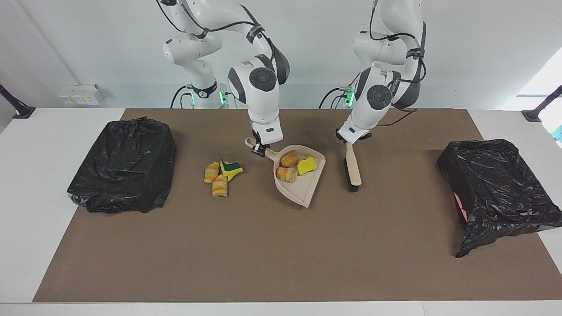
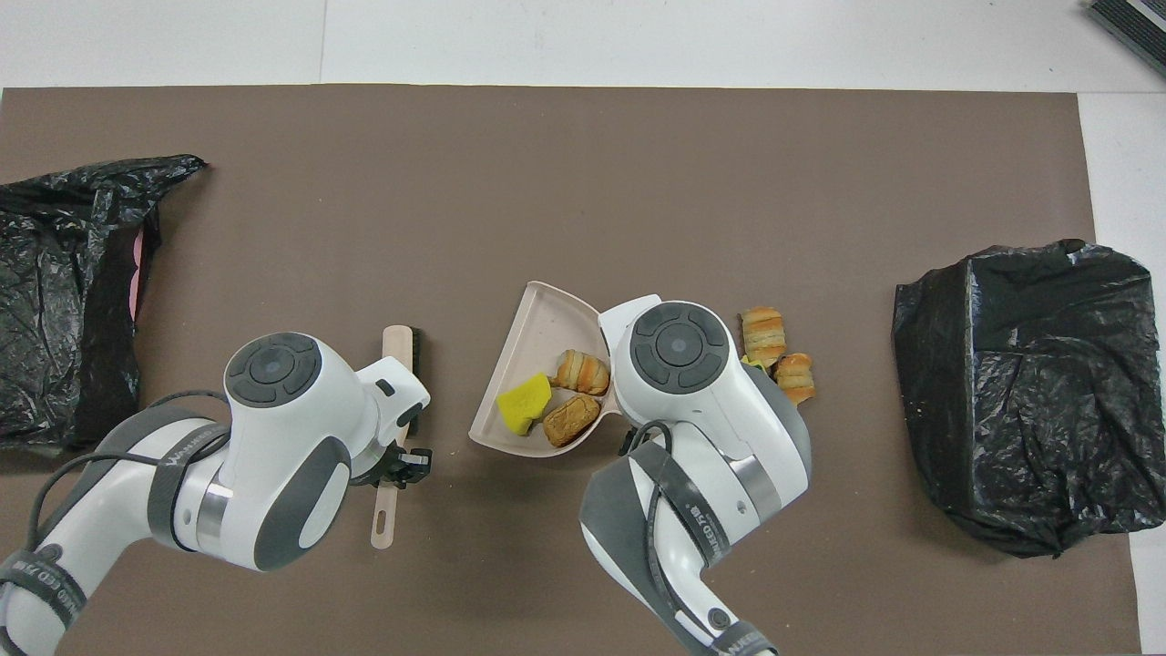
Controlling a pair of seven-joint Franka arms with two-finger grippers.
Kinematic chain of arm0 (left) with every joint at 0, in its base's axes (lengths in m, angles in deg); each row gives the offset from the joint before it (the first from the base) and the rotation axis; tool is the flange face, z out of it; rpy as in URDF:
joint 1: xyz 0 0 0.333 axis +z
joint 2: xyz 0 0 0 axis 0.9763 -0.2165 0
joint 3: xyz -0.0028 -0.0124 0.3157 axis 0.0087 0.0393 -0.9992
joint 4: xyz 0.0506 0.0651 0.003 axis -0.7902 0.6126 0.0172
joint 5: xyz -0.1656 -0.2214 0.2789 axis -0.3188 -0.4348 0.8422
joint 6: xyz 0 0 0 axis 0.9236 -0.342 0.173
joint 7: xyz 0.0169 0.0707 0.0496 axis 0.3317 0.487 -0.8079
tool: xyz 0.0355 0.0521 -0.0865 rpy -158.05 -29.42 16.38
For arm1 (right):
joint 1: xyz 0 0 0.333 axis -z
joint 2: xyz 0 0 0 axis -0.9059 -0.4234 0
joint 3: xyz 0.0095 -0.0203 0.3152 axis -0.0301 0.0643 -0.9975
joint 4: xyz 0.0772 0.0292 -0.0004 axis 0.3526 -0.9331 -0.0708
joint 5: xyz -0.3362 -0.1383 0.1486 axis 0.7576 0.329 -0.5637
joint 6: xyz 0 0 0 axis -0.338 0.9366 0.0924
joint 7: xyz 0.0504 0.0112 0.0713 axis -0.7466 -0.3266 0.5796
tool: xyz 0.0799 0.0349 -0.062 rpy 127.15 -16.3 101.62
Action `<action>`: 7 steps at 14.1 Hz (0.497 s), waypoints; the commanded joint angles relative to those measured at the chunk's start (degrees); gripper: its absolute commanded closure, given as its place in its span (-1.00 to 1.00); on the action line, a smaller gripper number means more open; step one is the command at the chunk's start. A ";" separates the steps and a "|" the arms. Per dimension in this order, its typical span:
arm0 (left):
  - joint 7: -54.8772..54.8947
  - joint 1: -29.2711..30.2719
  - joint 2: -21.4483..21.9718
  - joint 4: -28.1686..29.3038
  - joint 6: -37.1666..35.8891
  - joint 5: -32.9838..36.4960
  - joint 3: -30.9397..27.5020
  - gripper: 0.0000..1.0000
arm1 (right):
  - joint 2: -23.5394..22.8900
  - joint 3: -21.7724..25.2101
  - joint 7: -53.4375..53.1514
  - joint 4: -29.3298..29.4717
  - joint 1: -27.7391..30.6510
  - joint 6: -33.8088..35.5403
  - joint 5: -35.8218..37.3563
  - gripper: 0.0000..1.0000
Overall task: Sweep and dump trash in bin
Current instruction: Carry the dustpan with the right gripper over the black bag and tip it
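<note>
The right gripper (image 1: pixel 259 151) is clenched on the handle of the beige dustpan (image 1: pixel 304 189), and the handle end is seen tilted a little upward; whether the pan's lip rests on the brown mat (image 1: pixel 281 254) cannot be told. Three scraps lie in the pan: two bread-like lumps (image 1: pixel 290 159) and a yellow sponge piece (image 1: pixel 307 165). The left gripper (image 1: pixel 352 139) is closed around the handle of the brush (image 1: pixel 353 171), which is held just beside the pan toward the left arm's end of the table, its long axis running away from the robots and its black bristle head low at the mat. The rest of the trash, a small pile (image 1: pixel 221 175) of two striped lumps and a green-topped sponge, is left on the mat toward the right arm's end, near the pan's handle. The relation that matters is judged to be this: the pan's straight open mouth is turned toward the brush and the left arm's end, so the pile lies at the pan's closed back, with the pan between it and the brush. The right arm is the nearer one to the pile. Half the sweeping is judged done. A black-lined bin (image 1: pixel 123 164) stands at the right arm's end, well apart from the pan, and another bin (image 1: pixel 496 184) at the left arm's end.
</note>
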 commanded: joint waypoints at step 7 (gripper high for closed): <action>-18.37 -12.41 0.53 -0.53 2.82 1.12 1.03 1.00 | 15.35 0.02 11.02 0.53 19.69 13.76 0.69 1.00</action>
